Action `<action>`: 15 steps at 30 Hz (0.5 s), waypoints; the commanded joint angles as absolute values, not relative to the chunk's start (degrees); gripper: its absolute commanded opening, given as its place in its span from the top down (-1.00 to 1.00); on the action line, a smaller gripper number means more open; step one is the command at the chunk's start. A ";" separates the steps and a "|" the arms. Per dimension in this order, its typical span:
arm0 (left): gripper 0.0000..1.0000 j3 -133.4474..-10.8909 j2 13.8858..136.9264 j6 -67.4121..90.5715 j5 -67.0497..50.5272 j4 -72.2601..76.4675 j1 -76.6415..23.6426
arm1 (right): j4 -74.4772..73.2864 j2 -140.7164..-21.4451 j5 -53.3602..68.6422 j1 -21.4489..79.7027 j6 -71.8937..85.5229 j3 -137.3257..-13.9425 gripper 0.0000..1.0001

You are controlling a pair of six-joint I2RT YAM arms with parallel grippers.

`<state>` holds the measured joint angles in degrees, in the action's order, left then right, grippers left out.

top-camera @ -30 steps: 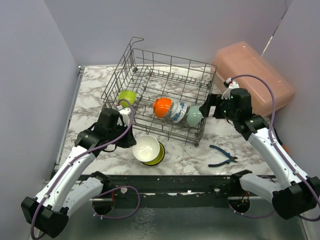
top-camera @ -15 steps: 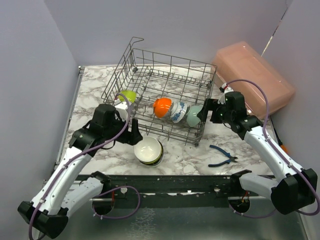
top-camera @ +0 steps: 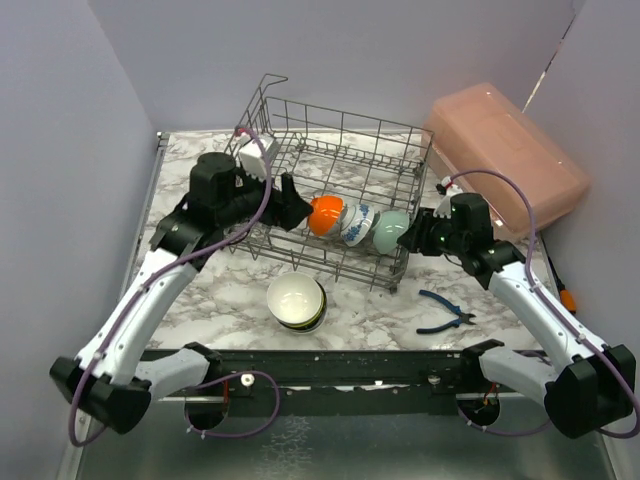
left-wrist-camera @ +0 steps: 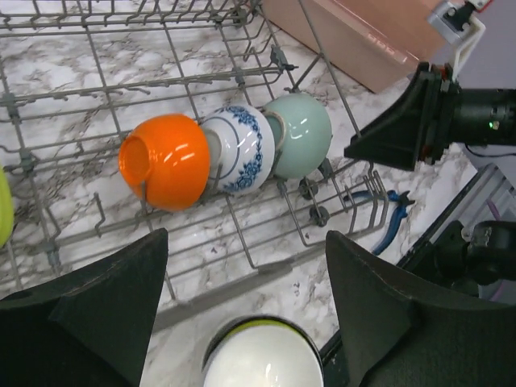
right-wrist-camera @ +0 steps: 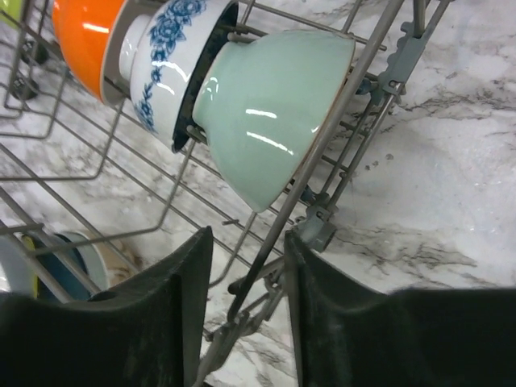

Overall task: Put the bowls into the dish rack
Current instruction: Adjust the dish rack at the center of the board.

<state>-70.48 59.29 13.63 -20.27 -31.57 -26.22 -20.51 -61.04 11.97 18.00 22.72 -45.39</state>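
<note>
Three bowls stand on edge in one row at the front-right of the dish rack (top-camera: 320, 262), each touching the next: orange bowl (left-wrist-camera: 165, 161), blue-patterned bowl (left-wrist-camera: 242, 149), mint bowl (right-wrist-camera: 274, 113). The mint one leans against the right wall wires. A stack of bowls (top-camera: 296, 298) is not loaded yet. It sits mouth up on the marble table (top-camera: 190, 180), just in front of the rack.

Left gripper (left-wrist-camera: 246, 242) hangs over the rack's front part, fingers spread wide, nothing btw them. Right gripper (right-wrist-camera: 248, 238) is at the rack's right wall beside the mint bowl, about half spread. A wall wire passes btw its fingers, and I see no pad touching it, so no grip as far as I can tell.

Handling, as I judge it: the bowls look glazed, so stiff, smooth and slippery, prob. light, but they can chip on metal. Best hold is at the rim, one finger inside and one outside. In the stack only the top bowl's rim is free. Lift straight up, else the lower one may drag w/ it.
</note>
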 commanded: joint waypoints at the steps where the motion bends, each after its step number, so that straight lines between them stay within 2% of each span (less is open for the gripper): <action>1: -0.59 -73.32 69.20 18.09 -24.64 -19.74 -26.83 | -19.30 -59.10 15.26 18.04 23.11 -44.30 0.30; 3: -0.59 -74.71 73.38 18.20 -23.47 -17.73 -28.33 | -19.81 -57.91 15.50 18.07 23.23 -43.89 0.55; 8: -0.61 -80.76 84.05 13.95 -16.35 -17.02 -35.25 | -22.17 -54.56 14.74 18.03 23.07 -43.02 0.97; 15: -0.62 -89.95 97.98 3.63 -10.93 -16.50 -41.74 | -26.67 -50.47 15.01 18.02 23.39 -42.16 0.99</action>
<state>-84.29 91.90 11.60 -15.33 -18.22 -38.87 -24.16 -54.59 11.57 17.54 27.73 -42.19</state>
